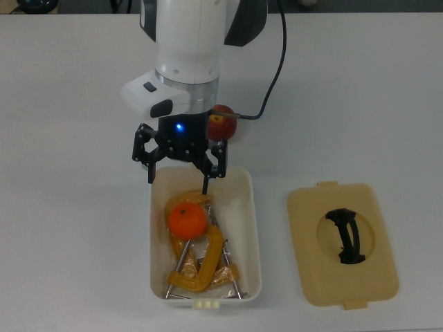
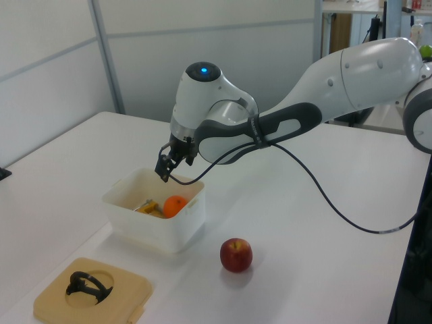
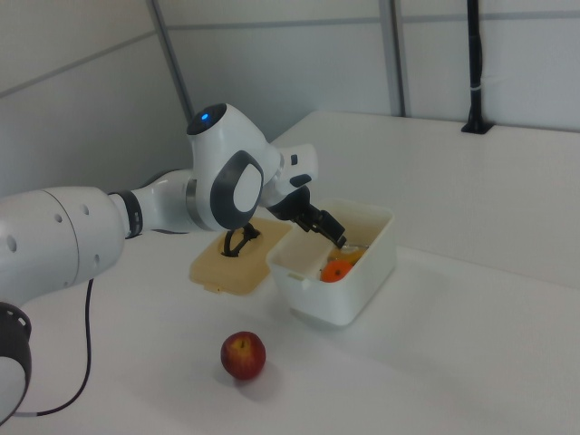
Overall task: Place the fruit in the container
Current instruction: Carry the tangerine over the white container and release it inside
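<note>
Inside the container (image 1: 251,228) the mandarin (image 1: 187,219) is lying on clamps (image 1: 201,266); the tool (image 1: 178,174) is hanging open above.

Mandarin (image 1: 187,219): bright orange, round, sitting inside the container (image 1: 248,228), toward the end of the tub lying nearer the table's middle, resting on top of what is already lying in it. Apple (image 2: 235,254): dark red with a yellowish top, round, standing on the bare table just outside that same short end of the container, apart from its wall; in the top view it is showing only partly. Container: white rectangular plastic tub with rounded corners and small cream latch tabs on its short ends, sitting upright and uncovered near the table's edge.
</note>
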`<state>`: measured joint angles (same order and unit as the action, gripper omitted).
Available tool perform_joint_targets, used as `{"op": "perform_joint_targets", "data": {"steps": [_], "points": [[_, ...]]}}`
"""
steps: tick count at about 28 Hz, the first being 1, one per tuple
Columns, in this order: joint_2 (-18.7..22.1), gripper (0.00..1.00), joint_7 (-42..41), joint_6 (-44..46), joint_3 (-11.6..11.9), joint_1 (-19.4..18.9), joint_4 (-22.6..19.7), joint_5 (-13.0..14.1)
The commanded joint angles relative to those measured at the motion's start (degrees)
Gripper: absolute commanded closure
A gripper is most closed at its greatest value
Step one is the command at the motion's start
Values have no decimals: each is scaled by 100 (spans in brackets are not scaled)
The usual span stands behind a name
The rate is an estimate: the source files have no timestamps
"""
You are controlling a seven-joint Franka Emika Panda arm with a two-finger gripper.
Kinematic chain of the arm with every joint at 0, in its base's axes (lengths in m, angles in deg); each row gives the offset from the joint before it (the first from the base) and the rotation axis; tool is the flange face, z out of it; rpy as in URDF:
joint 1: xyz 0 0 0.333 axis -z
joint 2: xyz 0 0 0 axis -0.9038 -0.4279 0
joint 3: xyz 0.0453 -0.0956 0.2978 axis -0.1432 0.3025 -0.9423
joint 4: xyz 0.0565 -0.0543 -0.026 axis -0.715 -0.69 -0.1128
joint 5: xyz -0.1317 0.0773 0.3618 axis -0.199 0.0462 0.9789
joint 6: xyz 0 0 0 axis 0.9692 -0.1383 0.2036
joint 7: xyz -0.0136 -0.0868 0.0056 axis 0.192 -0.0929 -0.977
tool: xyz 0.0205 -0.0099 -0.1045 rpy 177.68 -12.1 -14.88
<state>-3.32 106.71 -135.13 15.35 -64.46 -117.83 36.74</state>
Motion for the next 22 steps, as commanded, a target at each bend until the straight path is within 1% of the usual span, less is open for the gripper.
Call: {"op": "perform_joint_targets", "data": {"steps": [1, 4, 5, 6, 9, 10, 12, 14, 17, 22], "points": [[300, 0, 418, 485, -13, -161, -316, -48], [458, 0, 409, 959, -153, -170, -439, -22], [572, 0, 357, 1300, -249, -161, -518, 74], [608, 0, 295, 1478, -294, -161, -554, 154], [740, 0, -152, 1979, -321, -170, -633, 426], [766, 0, -519, 2302, -329, -170, -633, 644], [775, 0, -803, 2551, -356, -170, -633, 813], [775, 0, -1005, 2727, -356, -170, -642, 840], [758, 0, -1471, 2859, -373, -196, -817, 840], [679, 0, -1867, 2807, -400, -257, -1169, 700]]}}
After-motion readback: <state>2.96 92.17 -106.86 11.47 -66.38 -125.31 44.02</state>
